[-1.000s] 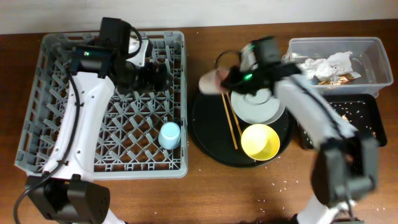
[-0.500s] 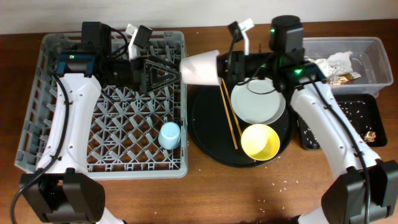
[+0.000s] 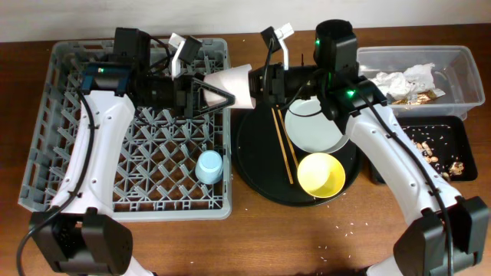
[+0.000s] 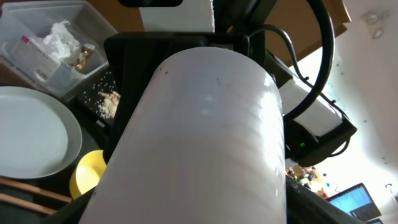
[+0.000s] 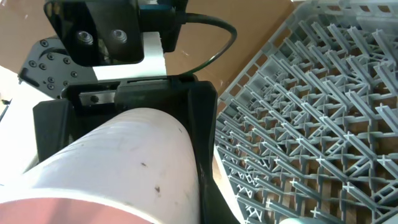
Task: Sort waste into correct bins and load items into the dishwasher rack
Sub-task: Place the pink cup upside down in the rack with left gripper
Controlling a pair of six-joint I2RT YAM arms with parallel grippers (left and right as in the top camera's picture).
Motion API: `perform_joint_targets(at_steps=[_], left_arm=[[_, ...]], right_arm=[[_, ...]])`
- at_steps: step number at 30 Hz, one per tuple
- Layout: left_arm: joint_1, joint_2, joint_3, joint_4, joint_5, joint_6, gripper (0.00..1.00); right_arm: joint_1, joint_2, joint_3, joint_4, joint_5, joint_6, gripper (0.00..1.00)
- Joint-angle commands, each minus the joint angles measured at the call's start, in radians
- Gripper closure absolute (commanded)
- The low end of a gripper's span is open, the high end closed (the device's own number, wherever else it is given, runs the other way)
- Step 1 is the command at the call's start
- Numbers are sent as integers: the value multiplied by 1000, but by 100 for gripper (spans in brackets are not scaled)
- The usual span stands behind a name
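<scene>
The pink cup (image 3: 232, 83) is held sideways in the air by the right gripper (image 3: 259, 83), clamped on one end, above the dishwasher rack's (image 3: 69, 153) right edge. The left gripper's (image 3: 211, 93) jaws are spread wide about the other end. The cup's pink rim is shown by the right wrist view. The white plate (image 4: 31, 140) and yellow bowl (image 4: 87, 180) below are caught by the left wrist view.

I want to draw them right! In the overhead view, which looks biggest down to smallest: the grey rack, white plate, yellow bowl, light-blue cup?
1. grey dishwasher rack
2. white plate, though partly hidden
3. yellow bowl
4. light-blue cup
</scene>
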Motion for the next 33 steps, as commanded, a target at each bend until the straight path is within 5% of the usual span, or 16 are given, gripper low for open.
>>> perform_joint_targets(at_steps=[1, 2, 4, 12, 19, 21, 23, 25, 33], left_arm=[[2, 0, 1, 8, 25, 13, 25], [2, 0, 1, 8, 25, 13, 29], [2, 0, 1, 11, 25, 13, 42], [36, 0, 1, 18, 24, 13, 43], [109, 0, 1, 16, -63, 13, 44], [108, -5, 1, 6, -301, -16, 44], [87, -11, 23, 3, -803, -177, 45], [26, -10, 27, -5, -1112, -201, 44], [-184, 153, 23, -74, -1460, -257, 44]], right_arm=[[34, 31, 3, -13, -9, -16, 96], [34, 30, 3, -13, -9, -16, 96], [33, 30, 3, -21, -9, -16, 75], [3, 31, 3, -29, 11, -16, 32], [-143, 30, 3, -52, 42, -24, 27], [-159, 30, 3, -113, 94, -67, 26], [-176, 30, 3, -240, 183, -141, 26], [-183, 30, 3, -317, 238, -176, 26], [-183, 30, 4, -480, 344, -254, 26]])
